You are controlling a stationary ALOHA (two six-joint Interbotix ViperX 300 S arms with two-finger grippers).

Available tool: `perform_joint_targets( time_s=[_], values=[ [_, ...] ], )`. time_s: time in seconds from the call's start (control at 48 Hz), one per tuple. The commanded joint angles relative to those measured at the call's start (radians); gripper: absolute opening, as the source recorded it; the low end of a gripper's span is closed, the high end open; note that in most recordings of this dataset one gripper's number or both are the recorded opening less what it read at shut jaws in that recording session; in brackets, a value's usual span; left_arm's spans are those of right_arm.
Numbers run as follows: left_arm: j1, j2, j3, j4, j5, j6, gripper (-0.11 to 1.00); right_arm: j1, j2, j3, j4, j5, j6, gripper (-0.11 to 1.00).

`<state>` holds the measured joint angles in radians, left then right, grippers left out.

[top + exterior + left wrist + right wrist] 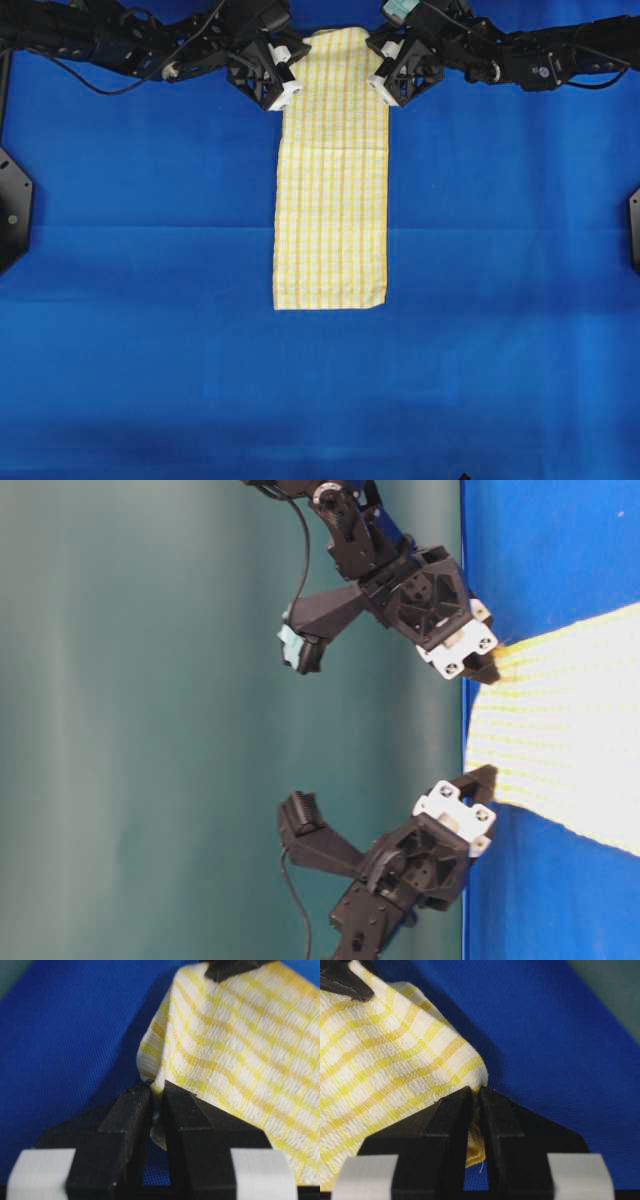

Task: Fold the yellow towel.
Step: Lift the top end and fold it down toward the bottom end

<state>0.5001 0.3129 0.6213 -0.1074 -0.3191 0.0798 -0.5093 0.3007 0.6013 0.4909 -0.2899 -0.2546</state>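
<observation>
1. Black fingers of the left gripper [156, 1102], low centre of its wrist view, pinch a corner of the thin yellow-and-white checked towel [332, 170].
2. The right gripper [475, 1095] likewise clamps the opposite corner.
3. Towel lies flat, upper centre of the blue table covering [150, 300].
4. Judged soft, light, limp; corner holds suit folding.

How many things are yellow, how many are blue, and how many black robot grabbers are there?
Yellow: 1, the thin yellow-and-white checked towel.
Blue: 1, the plain blue table covering.
Black: 2, the left gripper and the right gripper, each pinching a top corner of the towel.
Total: 4
</observation>
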Motion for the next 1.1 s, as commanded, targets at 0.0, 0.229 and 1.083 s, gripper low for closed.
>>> perform_joint_targets(
  time_s=[0.0, 0.229, 1.083],
  values=[
    [0.005, -0.049, -0.008, -0.002, -0.003, 0.002, 0.04, -0.006, -0.052, -0.017, -0.009, -0.003, 0.0, 0.07],
    [-0.009, -0.08, 0.015, -0.002, 0.0, -0.003, 0.04, 0.003, -0.087, 0.0, -0.011, 0.009, 0.0, 0.07],
    [-0.365, -0.336, 0.233, -0.002, 0.003, -0.161, 0.04, 0.38, -0.359, 0.218, 0.123, 0.054, 0.028, 0.07]
  ],
)
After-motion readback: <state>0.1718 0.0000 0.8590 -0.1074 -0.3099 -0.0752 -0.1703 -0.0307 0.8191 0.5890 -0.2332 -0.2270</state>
